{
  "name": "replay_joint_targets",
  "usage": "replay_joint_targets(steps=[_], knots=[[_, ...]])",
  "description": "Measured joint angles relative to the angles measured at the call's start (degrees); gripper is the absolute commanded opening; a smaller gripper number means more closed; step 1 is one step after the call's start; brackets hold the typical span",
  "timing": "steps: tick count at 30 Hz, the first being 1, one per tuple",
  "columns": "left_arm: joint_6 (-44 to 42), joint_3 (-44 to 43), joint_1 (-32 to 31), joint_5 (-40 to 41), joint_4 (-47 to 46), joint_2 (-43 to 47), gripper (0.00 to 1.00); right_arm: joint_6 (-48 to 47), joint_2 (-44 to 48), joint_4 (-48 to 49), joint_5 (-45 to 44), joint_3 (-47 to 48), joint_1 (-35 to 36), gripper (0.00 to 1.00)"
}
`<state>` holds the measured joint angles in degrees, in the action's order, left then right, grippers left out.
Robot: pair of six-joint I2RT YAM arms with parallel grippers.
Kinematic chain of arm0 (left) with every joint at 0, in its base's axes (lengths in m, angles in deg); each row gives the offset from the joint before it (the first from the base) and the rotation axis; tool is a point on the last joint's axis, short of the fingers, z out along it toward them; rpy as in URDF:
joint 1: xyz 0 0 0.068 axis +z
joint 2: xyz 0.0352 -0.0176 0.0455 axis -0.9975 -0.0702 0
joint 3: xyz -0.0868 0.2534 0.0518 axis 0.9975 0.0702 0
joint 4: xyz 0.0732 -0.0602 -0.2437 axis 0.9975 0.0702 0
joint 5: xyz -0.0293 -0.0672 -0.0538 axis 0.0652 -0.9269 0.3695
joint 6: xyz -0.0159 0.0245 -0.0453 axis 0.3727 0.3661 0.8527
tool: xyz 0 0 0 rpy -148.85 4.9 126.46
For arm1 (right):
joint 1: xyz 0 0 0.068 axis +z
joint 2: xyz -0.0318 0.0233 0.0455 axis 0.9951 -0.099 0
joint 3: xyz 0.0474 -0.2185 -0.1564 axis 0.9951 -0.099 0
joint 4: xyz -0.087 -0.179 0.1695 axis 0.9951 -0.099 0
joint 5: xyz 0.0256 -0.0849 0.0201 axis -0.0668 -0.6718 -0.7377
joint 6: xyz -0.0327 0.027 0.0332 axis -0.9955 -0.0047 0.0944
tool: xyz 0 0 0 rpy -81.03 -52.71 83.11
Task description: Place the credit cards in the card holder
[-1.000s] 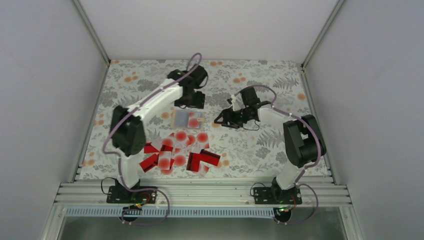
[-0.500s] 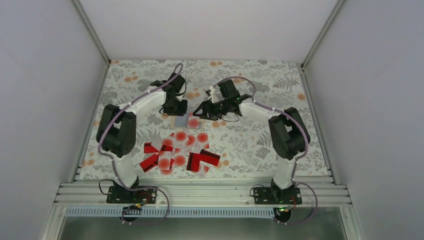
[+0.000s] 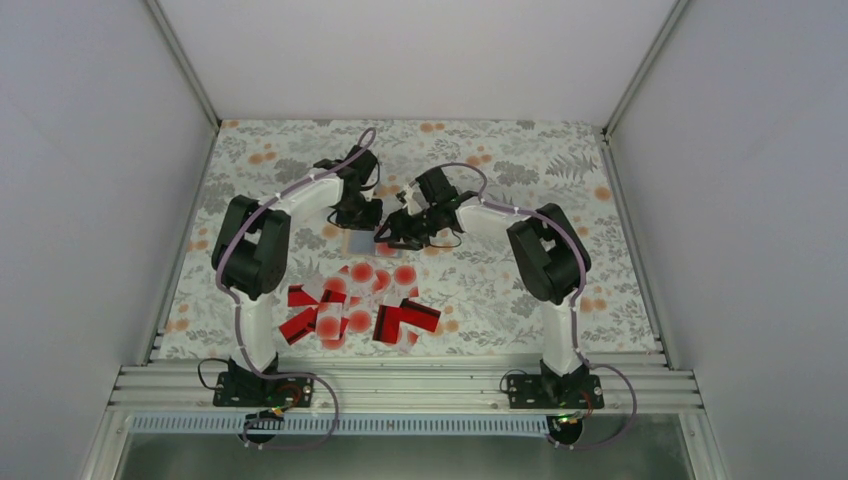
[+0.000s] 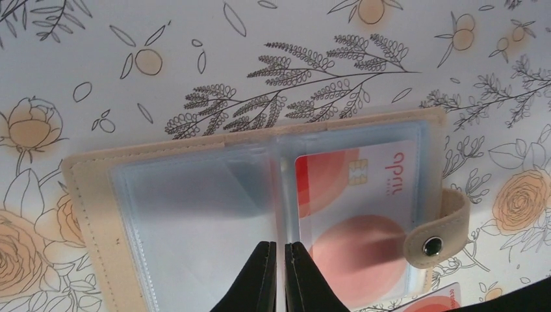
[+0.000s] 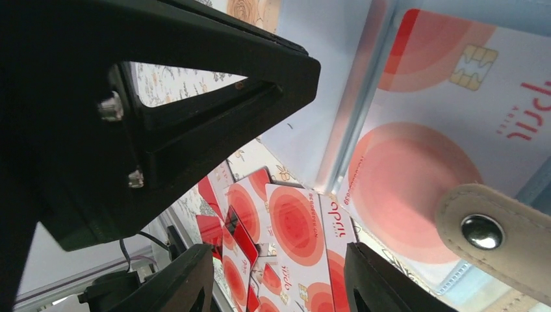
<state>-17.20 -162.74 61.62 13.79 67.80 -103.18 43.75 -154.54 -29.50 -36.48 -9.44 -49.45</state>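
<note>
Floral cloth, white with grey leaf sprays and orange blossoms, lies flat beneath the card holder under the left gripper and extends on every side of it. Plain white walls enclose the area beyond it. A metal rail runs well behind it, on the base side.

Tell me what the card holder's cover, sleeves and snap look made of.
Card holder cover: tan leather or imitation, matte, with a stitched edge. Sleeves: clear glossy plastic, see-through with glare. Snap: probably metal, shiny and dark-centred.
</note>
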Motion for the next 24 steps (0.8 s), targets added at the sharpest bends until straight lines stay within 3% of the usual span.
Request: replay_joint_targets(steps=[24], knots=[[-1.51,1.62,0.04,-1.81,-2.23,-2.62,0.05,-0.59,-0.50,-5.49,-5.40,0.76,-1.64,0.52]])
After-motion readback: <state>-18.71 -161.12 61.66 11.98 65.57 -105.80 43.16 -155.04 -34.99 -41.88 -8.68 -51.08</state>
